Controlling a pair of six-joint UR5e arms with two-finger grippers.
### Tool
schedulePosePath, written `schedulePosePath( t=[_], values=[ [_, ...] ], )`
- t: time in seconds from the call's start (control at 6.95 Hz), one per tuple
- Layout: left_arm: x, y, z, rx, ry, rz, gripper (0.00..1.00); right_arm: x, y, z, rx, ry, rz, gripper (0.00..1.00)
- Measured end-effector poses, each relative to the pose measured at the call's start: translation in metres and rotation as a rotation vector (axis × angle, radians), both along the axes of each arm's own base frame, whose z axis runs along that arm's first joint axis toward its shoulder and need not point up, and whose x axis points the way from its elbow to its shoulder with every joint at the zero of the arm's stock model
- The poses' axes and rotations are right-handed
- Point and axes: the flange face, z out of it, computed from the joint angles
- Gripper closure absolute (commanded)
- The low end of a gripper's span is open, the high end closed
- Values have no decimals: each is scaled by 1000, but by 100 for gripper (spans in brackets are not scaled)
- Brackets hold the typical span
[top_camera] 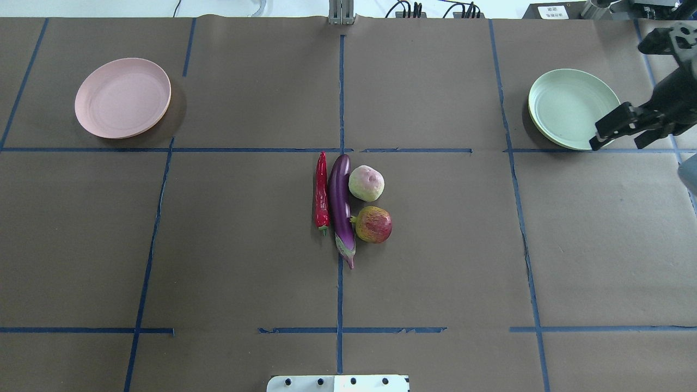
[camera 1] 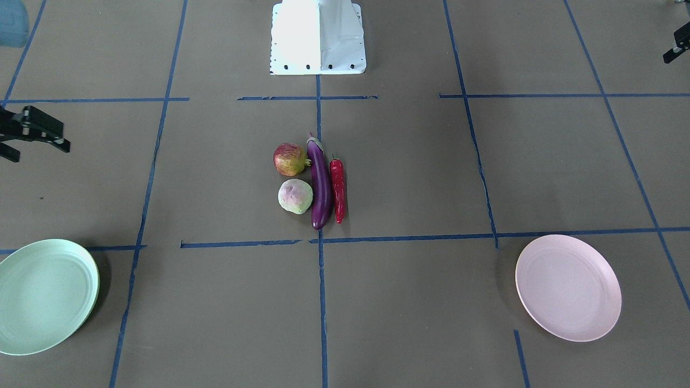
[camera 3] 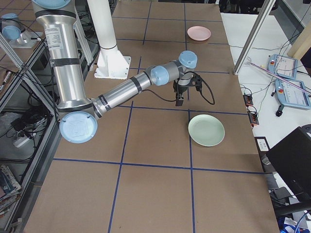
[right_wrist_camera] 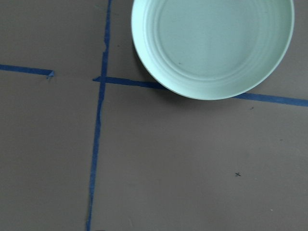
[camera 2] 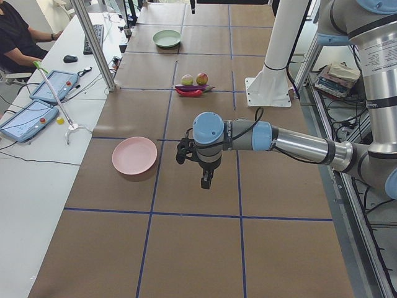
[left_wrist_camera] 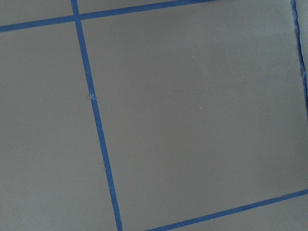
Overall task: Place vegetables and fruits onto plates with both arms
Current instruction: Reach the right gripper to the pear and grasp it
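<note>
The purple eggplant [top_camera: 340, 201] lies at the table's middle with the red chili pepper [top_camera: 322, 190] close along one side. The pale green fruit [top_camera: 366, 183] and the red-yellow fruit [top_camera: 373, 224] sit on its other side. The mint green plate [top_camera: 569, 106] is far right, the pink plate [top_camera: 122, 98] far left; both are empty. My right gripper [top_camera: 615, 142] hangs open and empty over the green plate's near edge. My left gripper [camera 2: 206, 180] hovers above bare table beside the pink plate [camera 2: 134, 155]; it is open.
The white robot base [camera 1: 318, 37] stands at the table's near middle edge. Blue tape lines divide the brown table cover [top_camera: 245, 245] into squares. An operator's desk with tablets [camera 2: 43, 99] runs along the far side.
</note>
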Motion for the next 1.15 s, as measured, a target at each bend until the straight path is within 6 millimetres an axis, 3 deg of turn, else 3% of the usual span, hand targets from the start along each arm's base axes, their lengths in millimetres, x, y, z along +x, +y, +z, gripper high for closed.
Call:
schedulePosePath(
  t=[0.14,0.43,0.58,0.72,0.86,1.01,1.15],
  values=[
    [1,0,0,0,0,3,0,-69,11,-49,-18,26,37,0],
    [2,0,0,-1,0,5,0,-208,61,-134,-29,65,152,0],
    [2,0,0,-1,0,5,0,-259,81,-163,-45,70,223,0],
    [2,0,1,-3,-1,4,0,-299,93,-177,-80,62,294,0],
    [2,-1,0,-12,-1,-4,0,-337,99,-177,-113,33,375,0],
    [4,-1,-1,-23,-1,-13,0,-364,101,-167,-137,3,441,0],
    [8,-3,-3,-30,-2,-15,0,-378,103,-157,-153,-4,471,0]
  ],
)
